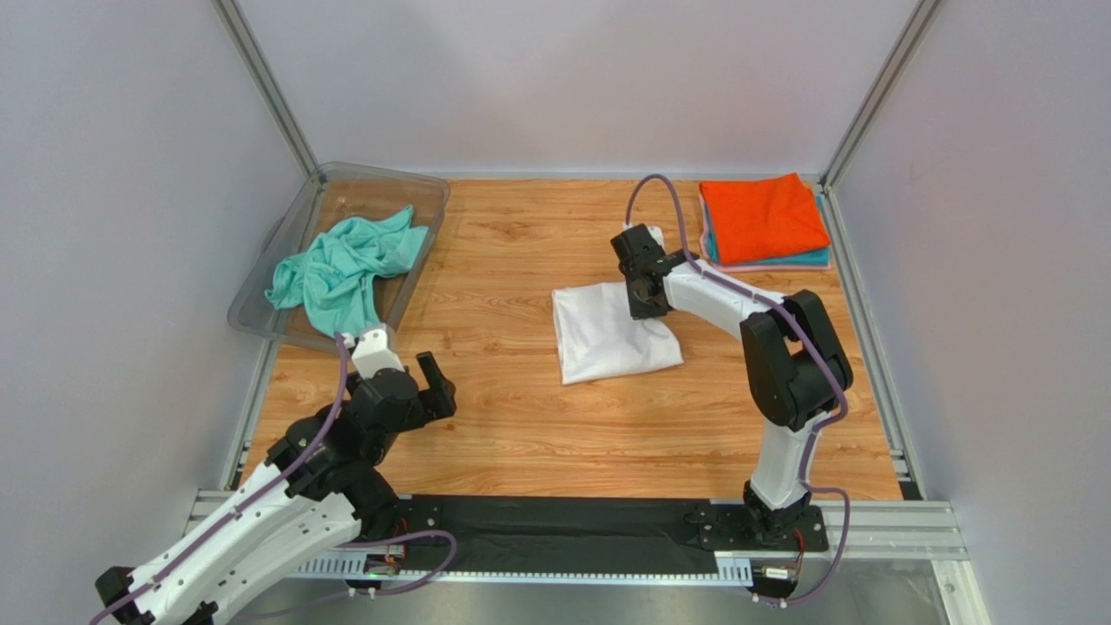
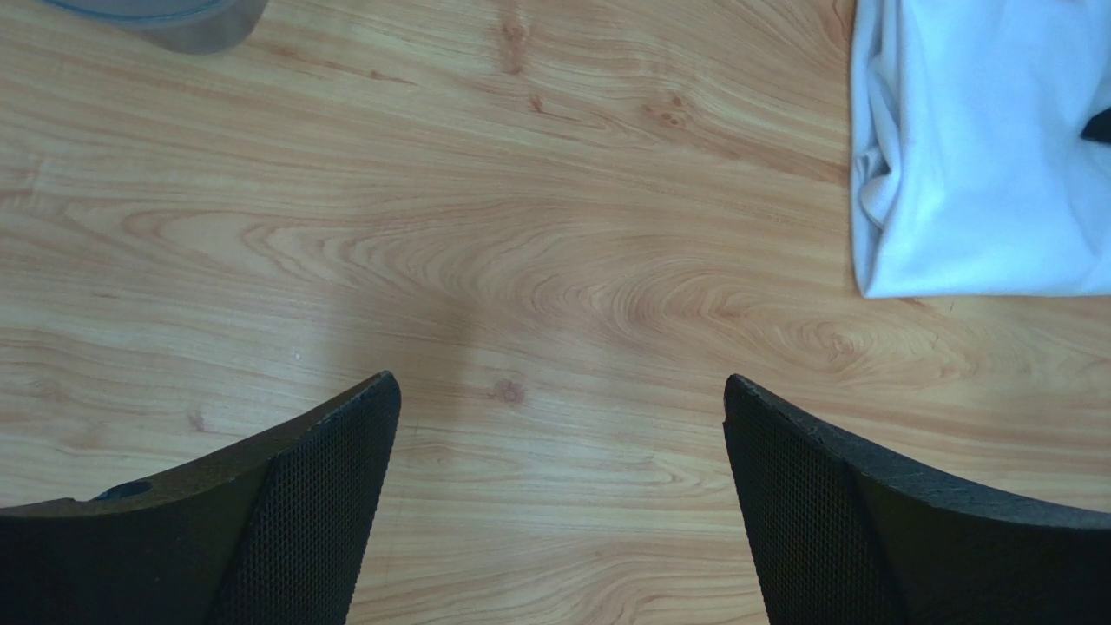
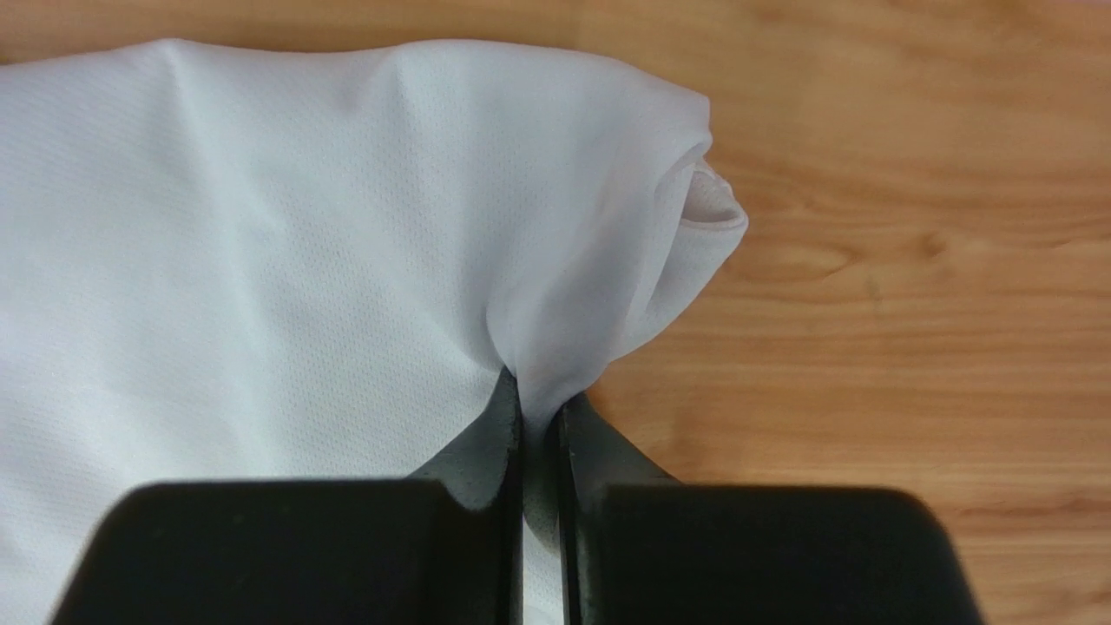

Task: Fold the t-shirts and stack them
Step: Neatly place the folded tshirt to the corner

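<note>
Black fingers of right gripper (image 3: 537, 391) pinch a bunched corner of the folded, fine-knit white t-shirt (image 1: 600, 341), lying mid-way across the pale woodgrain table (image 1: 522, 248); mesh-faced fingers of left gripper (image 2: 561, 387) stand spread wide.

Left pincer (image 2: 558, 388): jaws spread wide, two black textured fingers (image 2: 320, 495) at the bottom edge, wood-grain counter (image 2: 430, 222) between them. Folded white t-shirt (image 2: 978, 143) lies flat upper right. Tray corner (image 2: 183, 20) upper left, well apart.
</note>
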